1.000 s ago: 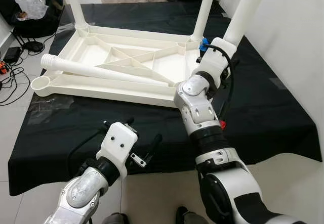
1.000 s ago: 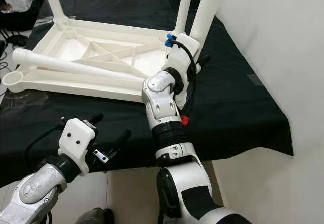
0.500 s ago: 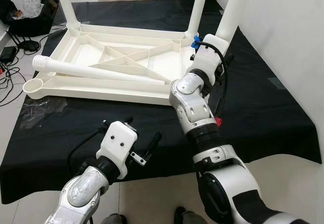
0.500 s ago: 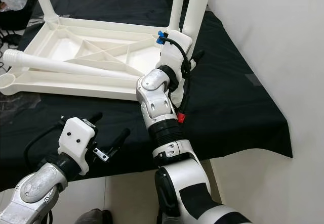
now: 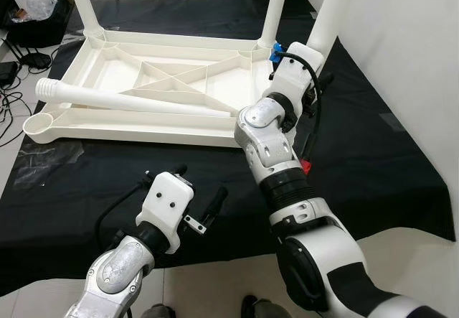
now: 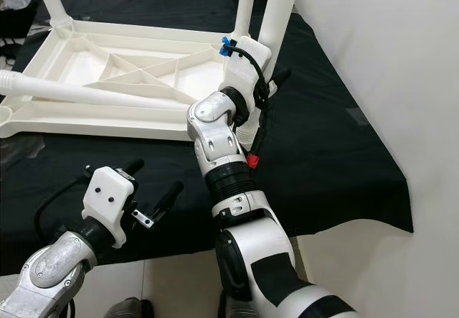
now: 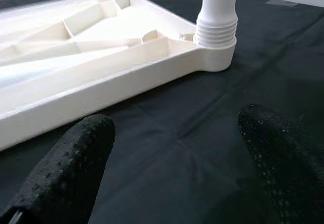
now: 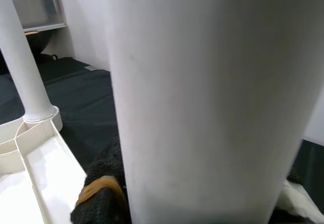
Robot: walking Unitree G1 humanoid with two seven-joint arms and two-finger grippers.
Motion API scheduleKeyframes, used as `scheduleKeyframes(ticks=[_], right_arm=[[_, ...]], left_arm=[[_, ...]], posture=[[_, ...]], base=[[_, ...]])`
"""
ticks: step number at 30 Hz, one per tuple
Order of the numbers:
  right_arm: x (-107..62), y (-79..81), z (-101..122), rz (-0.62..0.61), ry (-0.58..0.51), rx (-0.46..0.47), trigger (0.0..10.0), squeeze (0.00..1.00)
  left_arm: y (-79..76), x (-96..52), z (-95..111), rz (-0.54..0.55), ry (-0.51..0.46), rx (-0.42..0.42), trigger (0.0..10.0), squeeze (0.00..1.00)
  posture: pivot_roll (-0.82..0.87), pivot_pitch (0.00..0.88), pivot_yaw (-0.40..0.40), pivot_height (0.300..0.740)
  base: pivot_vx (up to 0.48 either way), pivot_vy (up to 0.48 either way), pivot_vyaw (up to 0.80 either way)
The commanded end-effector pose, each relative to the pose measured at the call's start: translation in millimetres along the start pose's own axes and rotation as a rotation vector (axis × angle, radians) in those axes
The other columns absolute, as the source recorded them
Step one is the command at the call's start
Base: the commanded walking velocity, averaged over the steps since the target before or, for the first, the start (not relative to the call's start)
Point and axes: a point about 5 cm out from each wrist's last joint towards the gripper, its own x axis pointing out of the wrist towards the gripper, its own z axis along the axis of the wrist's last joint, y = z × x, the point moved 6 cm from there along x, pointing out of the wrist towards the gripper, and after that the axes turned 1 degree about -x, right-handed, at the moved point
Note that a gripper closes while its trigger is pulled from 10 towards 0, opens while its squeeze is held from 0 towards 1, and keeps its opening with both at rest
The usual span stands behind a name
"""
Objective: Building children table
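From the left eye view, the upturned white plastic child's tabletop [image 5: 172, 81] lies on a black cloth-covered surface [image 5: 373, 167], three white plastic legs standing up from its corners. A loose white plastic leg with a threaded end [image 5: 136, 101] lies across its near side, beside the empty near-left corner socket [image 5: 39, 124]. The right gripper [image 5: 305, 81] reaches to the upright white leg at the near-right corner [image 5: 331, 9].

From the right eye view, the left gripper [image 6: 154, 189] hovers low over the cloth near the tabletop's front edge, jaws apart and empty.

In the left wrist view, two black fingertips [image 7: 76, 163] are spread, facing the near-right leg's threaded base [image 7: 216, 32].

In the right wrist view, the white leg [image 8: 202, 97] sits between the black fingers [image 8: 104, 193], jaws clamped around it.
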Motion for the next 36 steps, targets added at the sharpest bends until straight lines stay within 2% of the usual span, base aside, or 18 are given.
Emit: scheduleKeyframes(ticks=[1,3,4,7,20,27,28,29,30,31,35,36], right_arm=[[-20.6,1.8,-53.6,0.013,0.183,-0.102,10.0,0.00],[-19.4,0.9,-51.9,0.003,0.176,-0.109,10.0,0.00],[-19.4,0.9,-51.9,0.003,0.176,-0.109,10.0,0.00],[-18.7,0.4,-49.8,-0.007,0.167,-0.109,10.0,0.00],[-20.0,3.0,-47.7,-0.006,0.163,-0.094,10.0,0.00],[-20.2,4.0,-47.8,0.002,0.162,-0.091,10.0,0.00],[-20.9,5.1,-48.3,0.009,0.161,-0.089,10.0,0.29],[-20.9,5.1,-48.3,0.009,0.161,-0.089,10.0,0.29],[-21.1,6.1,-48.4,0.018,0.159,-0.082,10.0,0.80],[-21.1,7.3,-47.6,0.028,0.154,-0.074,10.0,1.00],[-21.4,8.3,-46.7,0.031,0.153,-0.071,10.0,1.00],[-21.7,9.1,-46.9,0.035,0.157,-0.066,10.0,0.13]], left_arm=[[2.2,-2.7,-11.2,0.019,0.048,-0.038,10.0,0.00],[7.0,-3.5,-17.4,0.051,0.076,-0.099,10.0,0.00],[7.0,-3.5,-17.4,0.051,0.076,-0.099,10.0,0.00],[0.6,-3.9,-21.0,0.012,0.090,-0.171,10.0,0.00],[-12.6,-4.9,-13.5,-0.071,0.062,-0.169,10.0,0.00],[-14.4,-4.8,-13.3,-0.079,0.066,-0.168,10.0,0.00],[-15.8,-4.8,-13.1,-0.083,0.066,-0.160,10.0,0.00],[-15.8,-4.8,-13.1,-0.083,0.066,-0.160,10.0,0.00],[-16.2,-5.0,-13.2,-0.083,0.066,-0.160,10.0,0.00],[-15.5,-5.1,-13.4,-0.079,0.067,-0.156,10.0,0.00],[-15.0,-5.2,-13.6,-0.078,0.067,-0.152,10.0,0.00],[-14.8,-5.2,-13.6,-0.077,0.067,-0.151,10.0,0.00]], posture=[[0.08,0.174,-0.072,0.740],[0.08,0.174,-0.072,0.740],[0.08,0.174,-0.072,0.740],[0.08,0.176,-0.074,0.740],[0.08,0.178,-0.072,0.740],[0.08,0.179,-0.070,0.740],[0.08,0.179,-0.070,0.740],[0.08,0.179,-0.070,0.740],[0.08,0.179,-0.070,0.740],[0.09,0.180,-0.070,0.740],[0.09,0.180,-0.070,0.740],[0.09,0.181,-0.070,0.740]], base=[[0.000,0.000,0.00],[0.000,0.000,0.00],[0.000,0.000,0.00],[0.000,0.000,0.00],[0.000,0.000,0.00],[0.000,0.000,0.00],[0.000,0.000,0.00],[0.000,0.000,0.00],[0.000,0.000,0.00],[0.000,0.000,0.00],[0.000,0.000,0.00],[0.000,0.000,0.00]])
